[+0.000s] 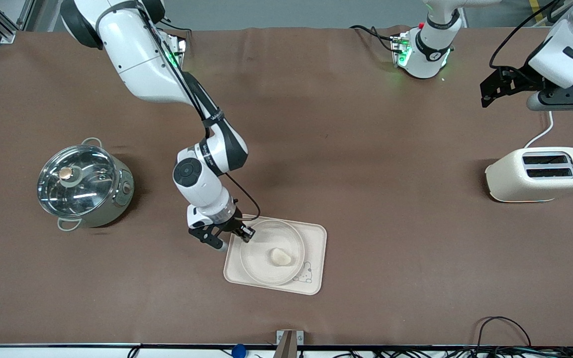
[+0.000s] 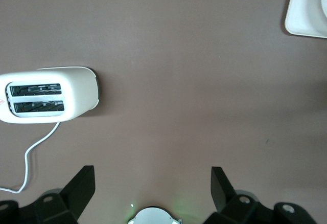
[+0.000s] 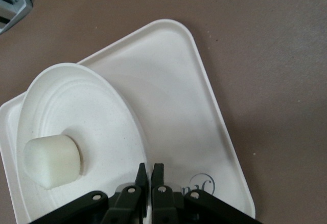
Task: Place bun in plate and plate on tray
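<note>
While the right pincer [image 1: 240,234] is pinching the plate [image 1: 266,261] by its rim, the plate is being lowered onto the tray [image 1: 316,248] with the bun [image 1: 280,256] inside. Over bare table [image 1: 366,174] near the toaster [image 1: 537,174], the left pincer [image 2: 153,183] is waiting, fingers spread.

The right arm reaches down from its base with the wrist bent steeply. The right gripper [image 1: 244,233] is low, its two fingers [image 3: 141,175] pressed together around a thin rim. The left arm waits, raised, and the left gripper [image 2: 153,183] has its fingers spread wide apart.
</note>
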`<state>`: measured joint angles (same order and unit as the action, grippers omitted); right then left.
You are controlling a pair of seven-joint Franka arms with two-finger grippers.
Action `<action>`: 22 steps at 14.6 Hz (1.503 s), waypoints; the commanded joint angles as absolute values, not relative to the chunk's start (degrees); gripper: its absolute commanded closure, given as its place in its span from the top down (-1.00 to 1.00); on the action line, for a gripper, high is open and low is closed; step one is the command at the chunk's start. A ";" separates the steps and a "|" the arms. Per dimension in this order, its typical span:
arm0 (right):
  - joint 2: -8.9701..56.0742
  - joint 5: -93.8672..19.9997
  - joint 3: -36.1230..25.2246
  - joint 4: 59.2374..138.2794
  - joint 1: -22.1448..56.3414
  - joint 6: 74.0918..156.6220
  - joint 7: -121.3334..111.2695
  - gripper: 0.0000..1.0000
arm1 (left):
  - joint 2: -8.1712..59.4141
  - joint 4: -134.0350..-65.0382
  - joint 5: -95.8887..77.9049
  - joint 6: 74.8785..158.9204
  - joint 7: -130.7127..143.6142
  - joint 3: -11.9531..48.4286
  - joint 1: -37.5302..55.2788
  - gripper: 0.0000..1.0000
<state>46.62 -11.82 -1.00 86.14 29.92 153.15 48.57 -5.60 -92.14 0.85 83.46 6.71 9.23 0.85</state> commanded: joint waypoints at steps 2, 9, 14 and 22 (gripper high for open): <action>48.25 -12.13 -0.62 84.99 29.45 154.24 47.02 -0.99 | -6.59 -93.07 -0.35 85.25 2.12 8.44 0.27 1.00; 49.92 -12.39 -0.53 84.03 29.27 155.39 47.11 -0.97 | -6.85 -95.27 -0.44 90.70 0.18 8.44 -0.62 1.00; 50.27 -12.57 -0.53 83.94 29.00 157.15 47.46 -0.09 | -6.94 -95.27 -0.35 90.70 0.09 8.44 -0.62 1.00; 46.60 -12.74 0.18 84.29 28.30 152.60 47.29 0.17 | -5.19 -94.66 0.17 92.01 0.09 8.44 -0.62 1.00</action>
<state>49.42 -12.05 -0.96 83.49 29.10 155.86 47.97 -5.38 -94.25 0.84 90.53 1.16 8.66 -0.44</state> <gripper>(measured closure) 0.454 0.000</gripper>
